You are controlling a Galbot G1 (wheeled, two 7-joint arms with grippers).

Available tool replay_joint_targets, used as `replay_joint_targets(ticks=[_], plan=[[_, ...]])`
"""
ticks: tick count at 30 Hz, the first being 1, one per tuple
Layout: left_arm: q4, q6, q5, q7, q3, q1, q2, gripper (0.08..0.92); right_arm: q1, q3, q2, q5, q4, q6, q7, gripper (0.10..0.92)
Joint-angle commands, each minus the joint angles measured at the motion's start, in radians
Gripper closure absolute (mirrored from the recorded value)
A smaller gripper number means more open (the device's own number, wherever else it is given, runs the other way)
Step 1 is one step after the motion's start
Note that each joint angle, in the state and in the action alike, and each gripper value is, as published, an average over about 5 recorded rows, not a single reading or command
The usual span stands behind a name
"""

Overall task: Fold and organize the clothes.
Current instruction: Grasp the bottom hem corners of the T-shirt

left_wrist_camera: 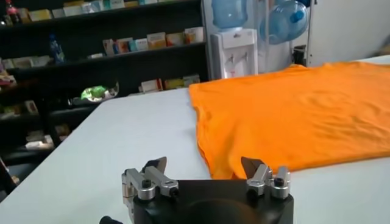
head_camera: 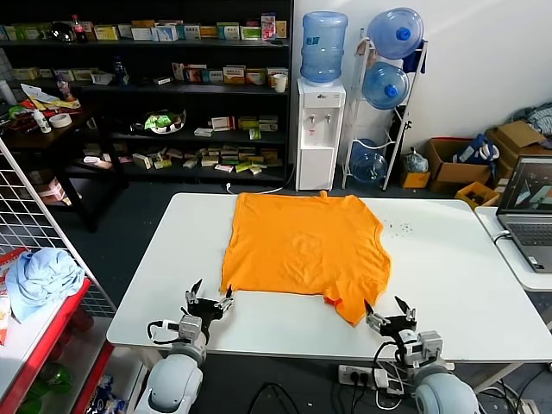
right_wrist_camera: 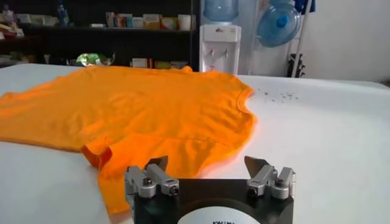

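We see the T-shirt (head_camera: 304, 253) flat on the counter (head_camera: 448, 285), long axis running left to right; left end effector (head_camera: 210, 298) and right end effector (head_camera: 388, 310) both open, empty (left nearer the hem corner).

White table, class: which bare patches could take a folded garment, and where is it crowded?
The white table is bare right of the orange T-shirt, and in a narrower strip left of it. The near edge is crowded by the left gripper and right gripper, both open.
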Motion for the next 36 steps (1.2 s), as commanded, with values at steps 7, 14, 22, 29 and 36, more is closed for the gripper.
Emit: replay_joint_targets(ticks=[7,14,22,29,36], plan=[[0.031,0.051,-0.064,-0.008,0.011,-0.028,0.004,0.177,0.074,-0.047,0.038,0.005,-0.062,-0.043,0.025,0.203],[0.042,0.018,-0.058,-0.001,0.014,-0.024,0.002,0.189,0.072,-0.051,0.054,-0.004,-0.055,-0.049,0.042,0.320],[0.033,-0.013,-0.045,0.002,0.017,-0.013,0.010,0.397,0.058,-0.048,0.050,-0.009,-0.032,-0.062,0.058,0.554],[0.026,-0.041,-0.024,0.013,0.023,0.001,0.011,0.597,0.036,-0.044,0.046,-0.013,-0.005,-0.076,0.071,0.753],[0.022,-0.041,-0.027,0.021,0.025,0.005,0.006,0.804,0.018,-0.040,0.039,-0.015,0.020,-0.083,0.073,0.897]])
